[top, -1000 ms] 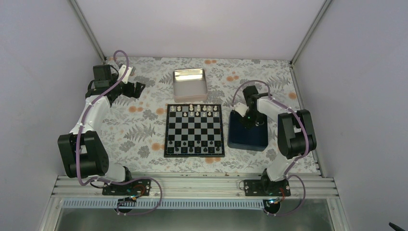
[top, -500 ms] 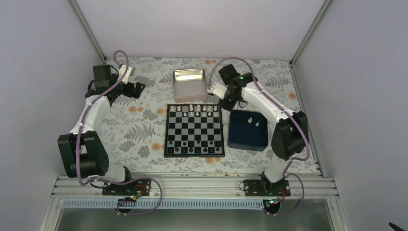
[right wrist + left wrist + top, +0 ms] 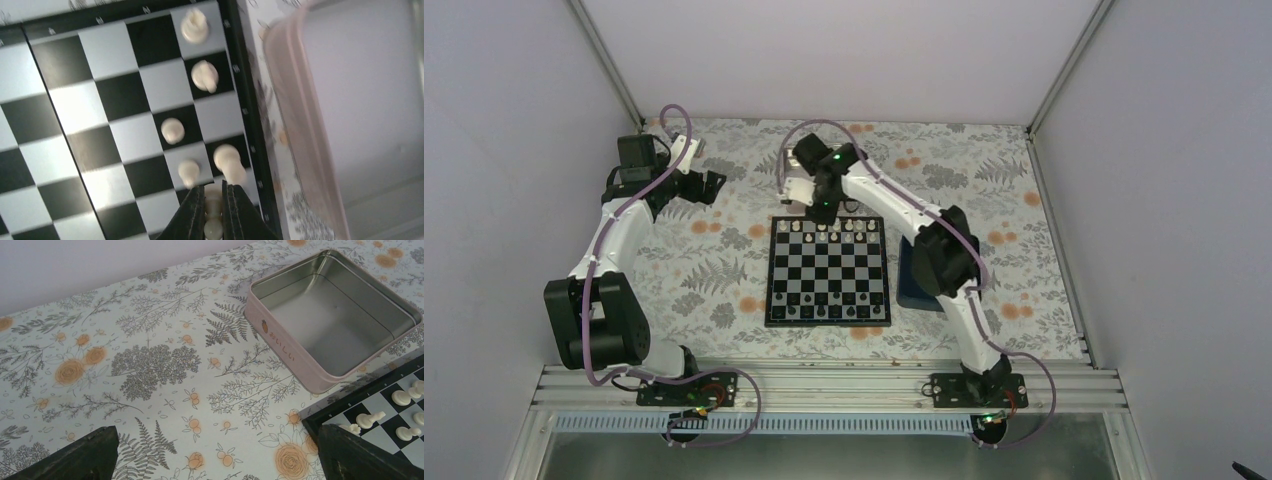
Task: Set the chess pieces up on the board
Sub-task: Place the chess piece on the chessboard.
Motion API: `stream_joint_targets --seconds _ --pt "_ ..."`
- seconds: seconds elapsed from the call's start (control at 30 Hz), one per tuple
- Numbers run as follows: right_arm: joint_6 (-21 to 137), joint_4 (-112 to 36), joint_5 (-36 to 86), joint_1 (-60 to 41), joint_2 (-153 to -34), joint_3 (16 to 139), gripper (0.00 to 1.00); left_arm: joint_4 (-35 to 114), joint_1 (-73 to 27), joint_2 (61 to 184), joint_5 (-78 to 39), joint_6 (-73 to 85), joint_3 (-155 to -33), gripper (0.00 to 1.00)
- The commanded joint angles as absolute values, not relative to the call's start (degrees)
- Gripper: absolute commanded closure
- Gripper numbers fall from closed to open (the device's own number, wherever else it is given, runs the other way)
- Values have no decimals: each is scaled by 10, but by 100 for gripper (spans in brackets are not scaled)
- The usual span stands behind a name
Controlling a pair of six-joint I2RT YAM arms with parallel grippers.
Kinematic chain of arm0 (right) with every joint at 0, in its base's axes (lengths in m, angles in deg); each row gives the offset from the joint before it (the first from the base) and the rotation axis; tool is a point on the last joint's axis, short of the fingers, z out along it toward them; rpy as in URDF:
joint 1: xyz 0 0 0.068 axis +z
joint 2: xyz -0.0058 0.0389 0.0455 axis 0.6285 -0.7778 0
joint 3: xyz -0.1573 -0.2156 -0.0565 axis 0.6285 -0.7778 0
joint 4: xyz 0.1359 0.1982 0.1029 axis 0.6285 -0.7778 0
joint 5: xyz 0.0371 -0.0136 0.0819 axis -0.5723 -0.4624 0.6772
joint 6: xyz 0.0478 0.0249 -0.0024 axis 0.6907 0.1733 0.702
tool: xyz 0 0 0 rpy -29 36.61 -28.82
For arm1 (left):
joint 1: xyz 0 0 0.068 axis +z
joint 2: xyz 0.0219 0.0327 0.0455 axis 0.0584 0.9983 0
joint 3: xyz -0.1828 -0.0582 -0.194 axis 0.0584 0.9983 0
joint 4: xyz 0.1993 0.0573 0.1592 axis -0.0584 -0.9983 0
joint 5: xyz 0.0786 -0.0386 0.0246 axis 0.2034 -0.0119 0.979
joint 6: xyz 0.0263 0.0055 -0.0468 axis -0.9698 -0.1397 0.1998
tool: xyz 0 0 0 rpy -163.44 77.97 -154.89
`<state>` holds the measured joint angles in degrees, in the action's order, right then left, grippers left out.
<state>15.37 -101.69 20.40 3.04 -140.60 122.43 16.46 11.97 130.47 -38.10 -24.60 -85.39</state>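
Observation:
The chequered board lies flat mid-table, with several cream chess pieces on its far two rows. My right gripper hovers over the board's far edge, left of middle. In the right wrist view its tip is shut on a cream chess piece, just above a square of the board. Close by stand other cream pieces. My left gripper stays far left of the board, open and empty above the cloth. The board's corner and some pieces show at that view's right.
A silver tin with pale pink sides sits just beyond the board, partly under my right arm. A dark blue tray lies right of the board, mostly hidden by that arm. Small dark pieces line the board's near row.
My right arm has swung left from the blue tray, past the tin, to the board's far edge, carrying a cream piece. The left arm has not moved.

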Motion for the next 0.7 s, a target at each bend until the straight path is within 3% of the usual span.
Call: stream_joint_targets --seconds 0.0,0.67 --pt "135 -1034 219 62 -1451 1285 93 170 125 1300 -387 -244 -859 1" --pt "126 -995 204 96 -1534 1324 92 172 125 1301 -394 -244 -857 1"
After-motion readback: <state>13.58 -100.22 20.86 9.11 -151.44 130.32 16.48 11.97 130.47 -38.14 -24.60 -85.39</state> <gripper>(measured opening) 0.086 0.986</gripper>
